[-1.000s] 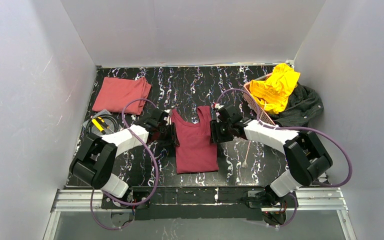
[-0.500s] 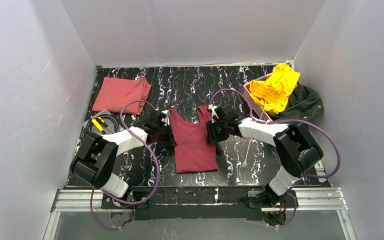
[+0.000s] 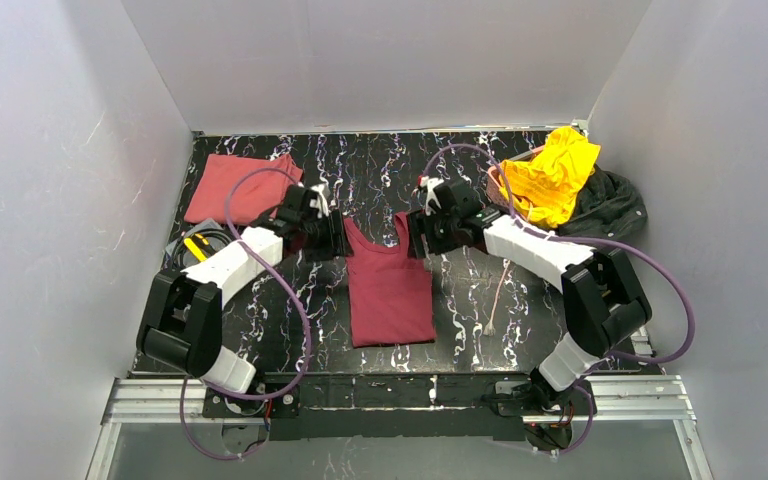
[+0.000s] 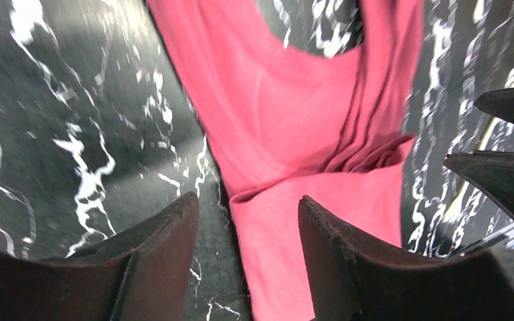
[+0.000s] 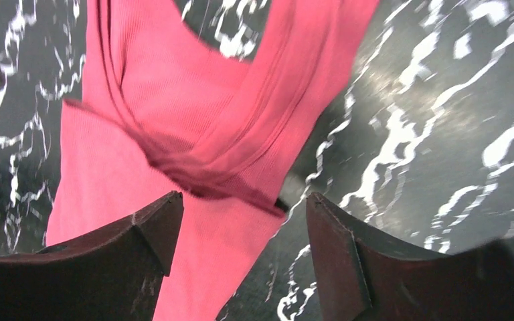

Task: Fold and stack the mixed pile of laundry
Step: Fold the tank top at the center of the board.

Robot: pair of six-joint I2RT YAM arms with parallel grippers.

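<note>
Both arms have shifted toward the far side since a second ago, from the upper body of the dark maroon top [image 3: 390,295] up to its shoulder straps. Our left gripper [image 3: 332,238] sits just beside the left strap and our right gripper [image 3: 415,240] beside the right one. Both have their jaws apart, with nothing pinched in either wrist view. The top lies flat mid-table, straps pointing far, and we reckon we're lining up to grab both straps together so it folds evenly toward the near hem. The salmon-red garment [image 3: 240,188] sits folded at far left, probably the start of the stack. The yellow one [image 3: 552,172] and charcoal one [image 3: 612,210] wait heaped at far right by the pink basket [image 3: 507,205].
</note>
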